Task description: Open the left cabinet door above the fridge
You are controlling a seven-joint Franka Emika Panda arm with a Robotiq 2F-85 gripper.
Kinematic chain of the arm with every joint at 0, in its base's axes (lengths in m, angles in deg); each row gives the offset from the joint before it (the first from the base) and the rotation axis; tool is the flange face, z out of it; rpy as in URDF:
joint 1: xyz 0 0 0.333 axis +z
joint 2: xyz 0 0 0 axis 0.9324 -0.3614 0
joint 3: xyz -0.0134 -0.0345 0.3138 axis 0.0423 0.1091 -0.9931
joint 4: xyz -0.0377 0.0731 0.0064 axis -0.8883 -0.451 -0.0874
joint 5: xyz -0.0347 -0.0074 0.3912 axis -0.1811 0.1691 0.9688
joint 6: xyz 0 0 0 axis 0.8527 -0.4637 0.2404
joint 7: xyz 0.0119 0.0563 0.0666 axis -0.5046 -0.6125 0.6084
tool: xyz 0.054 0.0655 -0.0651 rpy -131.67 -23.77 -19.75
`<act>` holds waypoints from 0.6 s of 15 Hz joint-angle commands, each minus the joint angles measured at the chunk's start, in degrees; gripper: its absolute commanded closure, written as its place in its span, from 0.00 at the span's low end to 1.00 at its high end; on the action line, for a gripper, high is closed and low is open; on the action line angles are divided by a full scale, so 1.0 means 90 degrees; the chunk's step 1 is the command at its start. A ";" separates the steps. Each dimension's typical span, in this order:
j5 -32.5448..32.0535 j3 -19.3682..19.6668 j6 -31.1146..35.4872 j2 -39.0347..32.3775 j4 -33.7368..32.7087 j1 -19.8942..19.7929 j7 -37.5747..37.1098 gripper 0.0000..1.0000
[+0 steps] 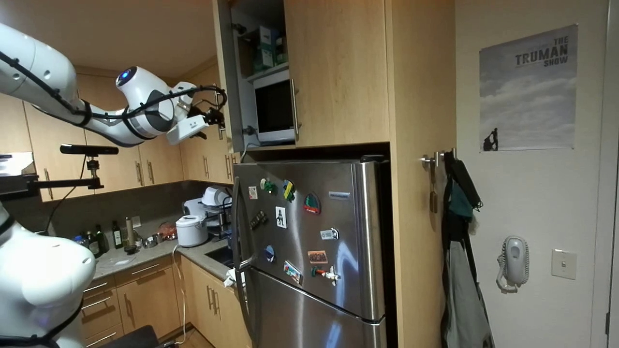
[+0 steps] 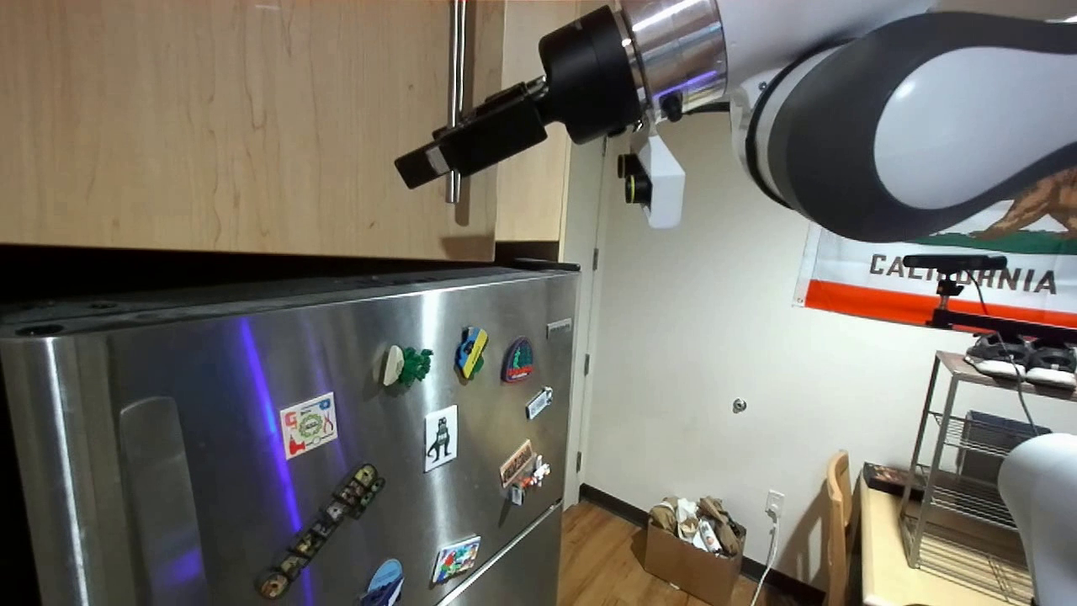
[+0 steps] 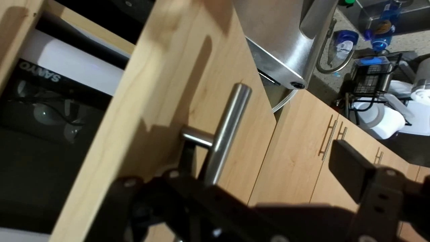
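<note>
Magnets [image 1: 312,203] dot the fridge [image 1: 295,235] beside a grey counter [image 1: 147,254], left cabinet door [image 2: 278,126] open, claw [image 3: 267,161] spread wide.

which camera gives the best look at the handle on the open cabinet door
The wrist view. It shows the door handle closest, with one end and a mounting post plain, though only a short stretch of it. Both exterior views show it smaller, and in each the hand covers part of it.
</note>
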 commanded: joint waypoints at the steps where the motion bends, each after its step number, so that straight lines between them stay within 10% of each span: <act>1: 0.0397 0.0117 0.0052 0.0431 0.0318 0.0384 0.0414 0.00; 9: 0.0539 0.0186 0.0064 0.0666 0.0436 0.0492 0.0436 0.00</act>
